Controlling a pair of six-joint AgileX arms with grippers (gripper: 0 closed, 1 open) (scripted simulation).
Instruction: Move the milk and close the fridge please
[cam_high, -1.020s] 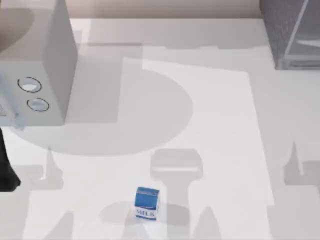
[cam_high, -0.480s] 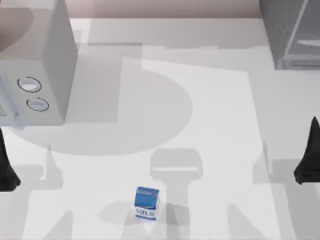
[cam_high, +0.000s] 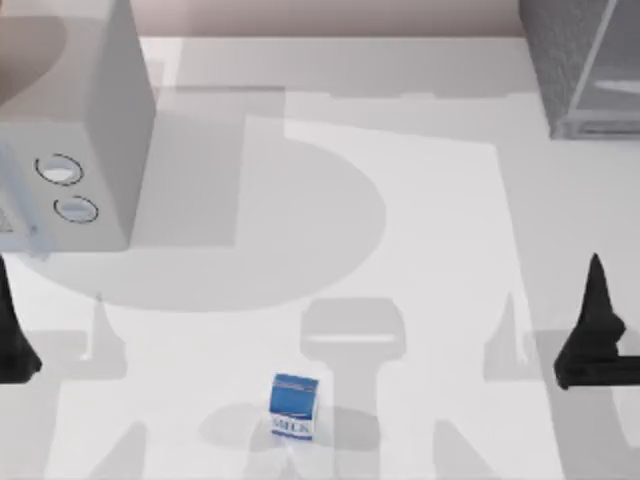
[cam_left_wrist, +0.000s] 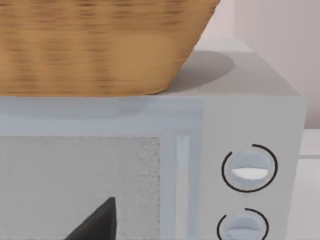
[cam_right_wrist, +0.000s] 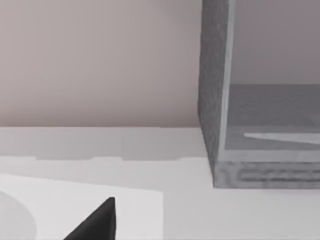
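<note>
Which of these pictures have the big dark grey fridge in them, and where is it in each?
Top view: the fridge sits at the table's far right corner.
Right wrist view: the fridge stands on the table, in front of the back wall.
Left wrist view: this camera faces the pale box with two dials instead.
Shared landmark: the pinkish back wall.

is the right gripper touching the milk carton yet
Apart. In the top view the right gripper sits near the table's right edge, while the milk stands alone at the near middle, with bare table between them.
</note>
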